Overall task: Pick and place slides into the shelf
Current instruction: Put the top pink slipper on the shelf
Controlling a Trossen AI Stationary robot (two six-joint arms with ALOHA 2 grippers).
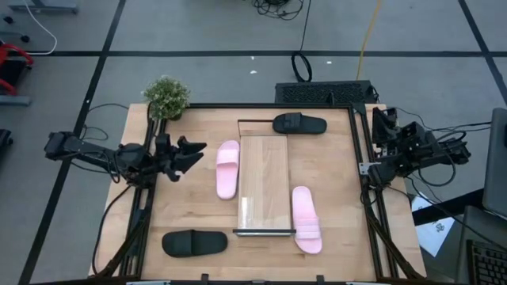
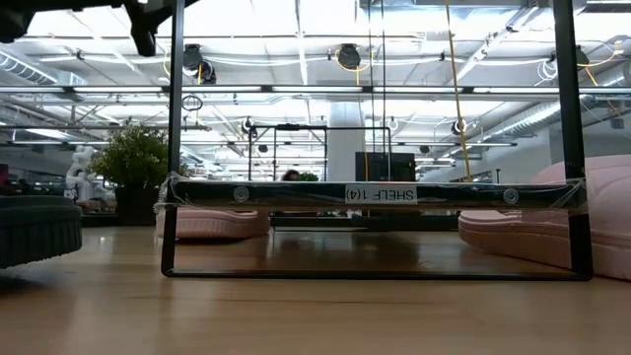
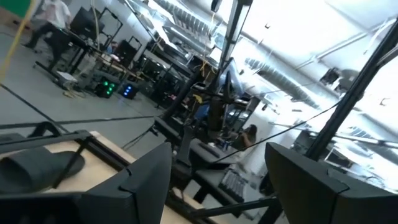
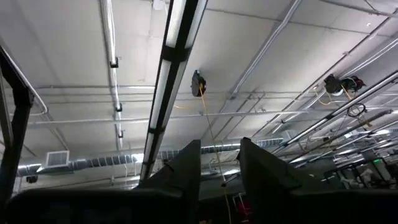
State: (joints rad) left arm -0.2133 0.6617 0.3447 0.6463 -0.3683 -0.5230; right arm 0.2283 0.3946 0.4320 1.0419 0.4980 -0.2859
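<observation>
The shelf (image 1: 264, 184) was set at the middle of the bench (image 1: 190, 214), its long side running from twelve to six o'clock, and nothing was seen lying on its wood panel. Four slides were spread around it on the bench. One pink slide (image 1: 227, 169) lay just beside it at nine o'clock, and the other pink slide (image 1: 306, 219) just beside it at about four o'clock. One black slide (image 1: 299, 123) was placed at its twelve o'clock end, the other black slide (image 1: 193, 242) well apart at about seven o'clock. The left gripper (image 1: 192, 153) was held above the bench near the first pink slide, its jaws spread and empty. The right gripper (image 4: 219, 163) was parked past the three o'clock edge, pointed at the ceiling, its jaws slightly parted on nothing. A potted plant (image 1: 166, 97) stood at the eleven o'clock corner.
</observation>
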